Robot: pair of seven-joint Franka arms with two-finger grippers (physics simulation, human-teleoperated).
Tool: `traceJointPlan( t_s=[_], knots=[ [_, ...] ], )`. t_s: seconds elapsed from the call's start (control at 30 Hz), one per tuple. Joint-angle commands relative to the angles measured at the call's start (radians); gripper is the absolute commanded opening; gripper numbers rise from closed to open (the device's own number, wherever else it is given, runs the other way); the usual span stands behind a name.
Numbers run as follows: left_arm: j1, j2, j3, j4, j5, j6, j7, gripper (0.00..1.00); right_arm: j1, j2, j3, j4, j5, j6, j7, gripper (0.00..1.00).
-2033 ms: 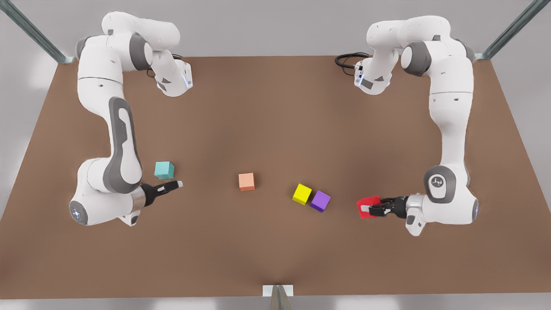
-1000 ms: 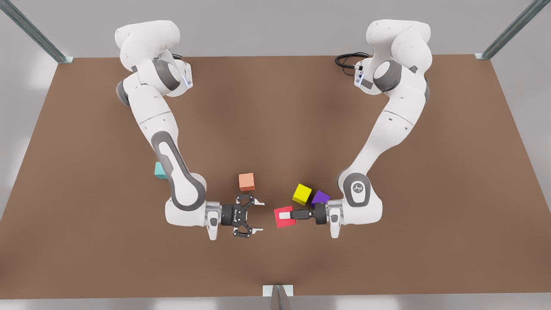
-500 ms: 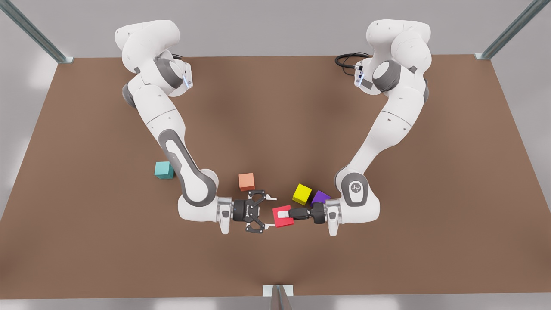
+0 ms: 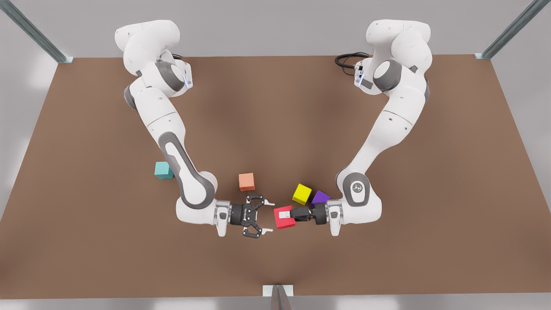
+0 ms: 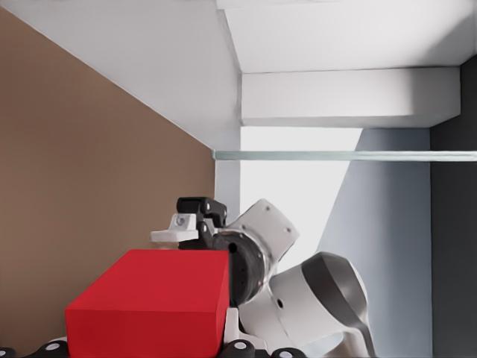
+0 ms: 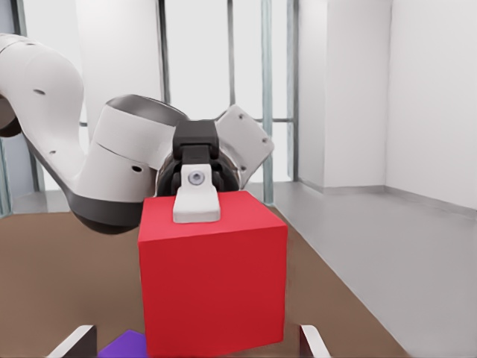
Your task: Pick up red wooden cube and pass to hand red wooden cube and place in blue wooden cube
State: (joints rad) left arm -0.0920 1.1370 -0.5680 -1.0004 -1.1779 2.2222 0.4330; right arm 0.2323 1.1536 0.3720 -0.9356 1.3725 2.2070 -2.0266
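- Nearest the table's (image 4: 275, 107) front edge, at 6 o'clock from its middle in the front view, the two hands meet tip to tip.
- The left hand (image 4: 287, 214) reaches in from 3 o'clock and pinches the red cube (image 4: 284, 221), one white pad on its top face.
- The right wrist view sees the red cube (image 6: 212, 276) head-on, with that pad (image 6: 197, 203) at its upper edge and the left arm behind it.
- The right hand (image 4: 269, 216) lies at the cube's 9 o'clock, spread wide, its tips just short of the cube and not touching it.
- Its fingertips (image 6: 311, 341) stand either side of the cube in the right wrist view.
- The left wrist view has the red cube (image 5: 149, 306) close up, with one finger (image 5: 175, 236) of the right hand beyond it.
- A yellow cube (image 4: 302, 194) sits at the red cube's 1 o'clock.
- A purple cube (image 4: 321, 197) touches the yellow one at its 3 o'clock, partly hidden by the left wrist.
- An orange cube (image 4: 246, 181) sits at the red cube's 11 o'clock, just beyond the right hand.
- The blue cube (image 4: 162, 170) rests well off at 10 o'clock, beside the right forearm.
- A black cable (image 4: 346, 59) loops at the far edge, by the left arm's base.
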Motion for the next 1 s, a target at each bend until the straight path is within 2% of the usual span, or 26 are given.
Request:
traceJointPlan(
  t_s=[0.0,0.9,0.93,0.97],
  knots=[
    [0.0,-0.002,-0.001,0.0,-0.011,-0.009,0.038,0.62,0.009,0.015,0.001,0.023,-0.001,0.019,-0.054,1.0],
    [-0.008,0.001,-0.001,0.0,-0.011,-0.004,0.039,0.62,0.082,0.02,0.036,0.038,0.002,0.122,-0.05,1.0],
    [-0.008,0.001,-0.001,0.0,-0.011,-0.004,0.039,0.64,0.082,0.02,0.036,0.037,0.002,0.122,-0.05,0.93],
    [-0.008,0.001,-0.001,0.0,-0.011,-0.002,0.041,0.67,0.082,0.02,0.036,0.037,0.002,0.122,-0.052,0.79]
  ],
)
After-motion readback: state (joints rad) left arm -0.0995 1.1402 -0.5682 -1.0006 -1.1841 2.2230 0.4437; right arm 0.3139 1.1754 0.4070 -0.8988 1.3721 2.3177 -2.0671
